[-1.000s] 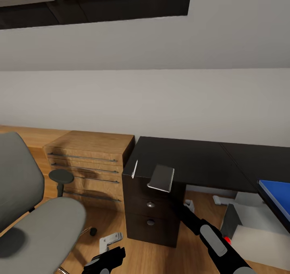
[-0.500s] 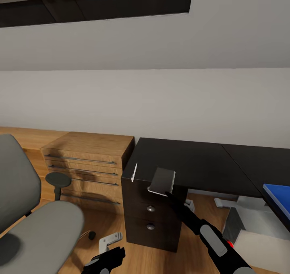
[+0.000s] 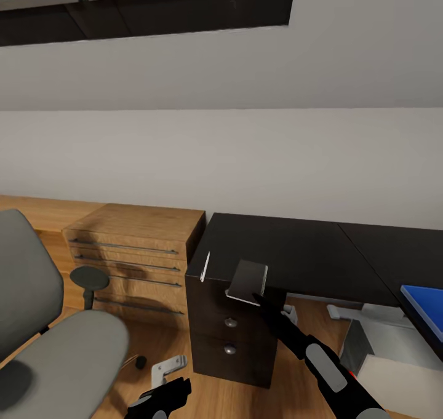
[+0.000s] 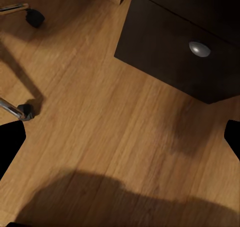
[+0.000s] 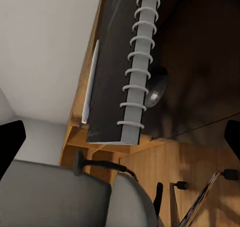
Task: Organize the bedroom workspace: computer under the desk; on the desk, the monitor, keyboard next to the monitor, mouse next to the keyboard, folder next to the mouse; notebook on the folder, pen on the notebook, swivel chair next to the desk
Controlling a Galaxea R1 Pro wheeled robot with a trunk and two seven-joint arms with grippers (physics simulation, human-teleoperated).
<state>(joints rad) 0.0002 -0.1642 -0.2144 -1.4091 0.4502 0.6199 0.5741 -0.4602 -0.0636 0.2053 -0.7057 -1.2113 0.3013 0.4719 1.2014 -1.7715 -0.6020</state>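
Observation:
The dark grey notebook tilts over the front edge of the black desk, above the drawer unit. My right gripper reaches up to its lower edge. In the right wrist view the notebook's spiral edge runs between widely spread fingertips, so that gripper is open. The white pen lies at the desk's left front corner. The blue folder shows at the right edge. The grey swivel chair stands at the left. The computer sits low at the right. My left gripper hangs open over the floor.
A light-wood chest of drawers stands between the chair and the desk, against the white wall. White metal brackets by my grippers are parts of my own arms. The left wrist view shows chair casters and a silver drawer knob.
The whole view has drifted slightly, so the camera moved. My right gripper has crept forward and up to the notebook's lower edge. The notebook and pen stay put on the desk.

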